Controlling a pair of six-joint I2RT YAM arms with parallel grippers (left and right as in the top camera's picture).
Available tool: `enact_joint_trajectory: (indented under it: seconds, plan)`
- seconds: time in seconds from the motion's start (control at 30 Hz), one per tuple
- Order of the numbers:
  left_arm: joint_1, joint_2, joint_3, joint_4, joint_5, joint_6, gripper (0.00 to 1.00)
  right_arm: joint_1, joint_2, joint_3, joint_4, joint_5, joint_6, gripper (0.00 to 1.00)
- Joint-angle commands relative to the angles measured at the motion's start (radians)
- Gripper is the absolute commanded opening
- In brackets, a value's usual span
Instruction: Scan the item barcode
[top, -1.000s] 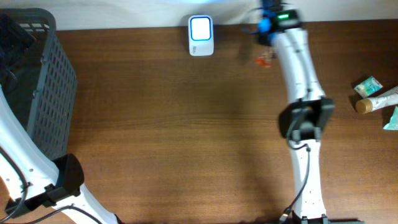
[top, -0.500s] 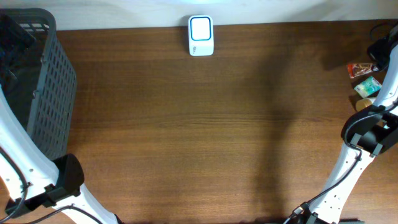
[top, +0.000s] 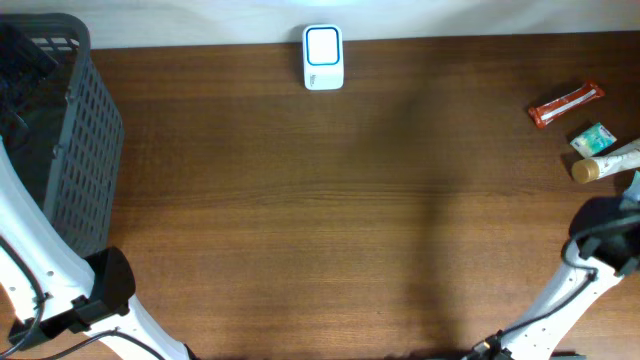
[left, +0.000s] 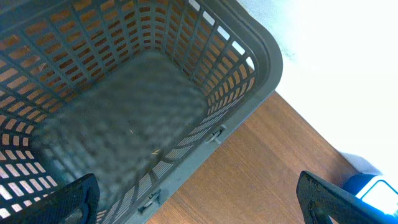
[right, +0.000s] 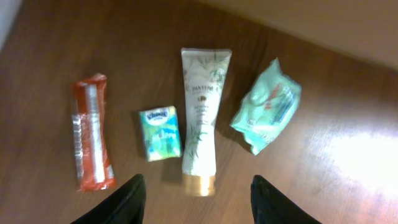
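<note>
Item selection seems in hand: right fingers (right: 127, 202) hang parted and empty over the red packet (right: 92, 132), tissues (right: 160, 132), tube (right: 202, 118) and wipes (right: 266, 106) at the right edge of the desk (top: 300, 200), left fingers (left: 74, 199) wide and empty over the basket (left: 252, 59); next, grasp one for the scanner (top: 323, 57).

Overhead down on table (top: 300, 200); left wrist over basket (left: 239, 78), right over red packet (right: 92, 134).

A dark brown wood-grain surface (top: 300, 200) fills nearly the whole overhead view, its grain running side to side. Along its far edge runs a narrow, brightly lit strip of white wall (top: 180, 20). The left wrist view shows the wall plain and bare. In the right wrist view a soft glare (right: 354, 155) lies on the wood.
</note>
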Motion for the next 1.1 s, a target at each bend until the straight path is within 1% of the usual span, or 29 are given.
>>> enact_joint_trajectory:
  seconds: [0.0,0.03,0.07,0.2,0.27,0.37,0.5,0.53,0.57,0.6,0.63,0.73,0.83,0.97,1.07]
  plan:
    - [0.003,-0.015,0.008,0.000,-0.008,-0.005,0.99,0.026,-0.198,0.006,-0.105,0.016,-0.014,0.52]
    - [0.003,-0.015,0.008,0.000,-0.008,-0.005,0.99,0.035,-0.249,0.006,-0.144,0.016,-0.014,0.52]
    - [0.003,-0.015,0.008,0.000,-0.008,-0.005,0.99,0.040,-0.282,0.005,-0.144,-0.007,-0.064,0.52]
    - [0.003,-0.015,0.008,0.000,-0.008,-0.005,0.99,0.093,-0.458,0.003,-0.144,-0.256,-0.241,0.52]
    - [0.003,-0.015,0.008,0.000,-0.008,-0.005,0.99,0.152,-0.563,-0.033,-0.144,-0.267,-0.259,0.52]
    - [0.003,-0.015,0.008,0.000,-0.008,-0.005,0.99,0.247,-0.738,-0.197,-0.144,-0.274,-0.284,0.52]
    - [0.003,-0.015,0.008,0.000,-0.008,-0.005,0.99,0.388,-0.950,-0.513,-0.143,-0.290,-0.278,0.52]
    - [0.003,-0.015,0.008,0.000,-0.008,-0.005,0.99,0.419,-0.995,-0.593,-0.144,-0.324,-0.280,0.54]
    - [0.003,-0.015,0.008,0.000,-0.008,-0.005,0.99,0.459,-1.062,-0.724,-0.143,-0.369,-0.280,0.58]
    - [0.003,-0.015,0.008,0.000,-0.008,-0.005,0.99,0.488,-1.121,-0.857,-0.143,-0.409,-0.280,0.90]
    - [0.003,-0.015,0.008,0.000,-0.008,-0.005,0.99,0.500,-1.150,-0.936,-0.143,-0.425,-0.280,0.99]
    - [0.003,-0.015,0.008,0.000,-0.008,-0.005,0.99,0.502,-1.183,-1.121,-0.143,-0.434,-0.280,0.99]
    - [0.003,-0.015,0.008,0.000,-0.008,-0.005,0.99,0.502,-1.170,-1.201,-0.143,-0.458,-0.280,0.99]
    - [0.003,-0.015,0.008,0.000,-0.008,-0.005,0.99,0.502,-1.178,-1.202,-0.143,-0.465,-0.329,0.99]
    - [0.003,-0.015,0.008,0.000,-0.008,-0.005,0.99,0.502,-1.277,-1.202,-0.143,-0.457,-0.328,0.99]
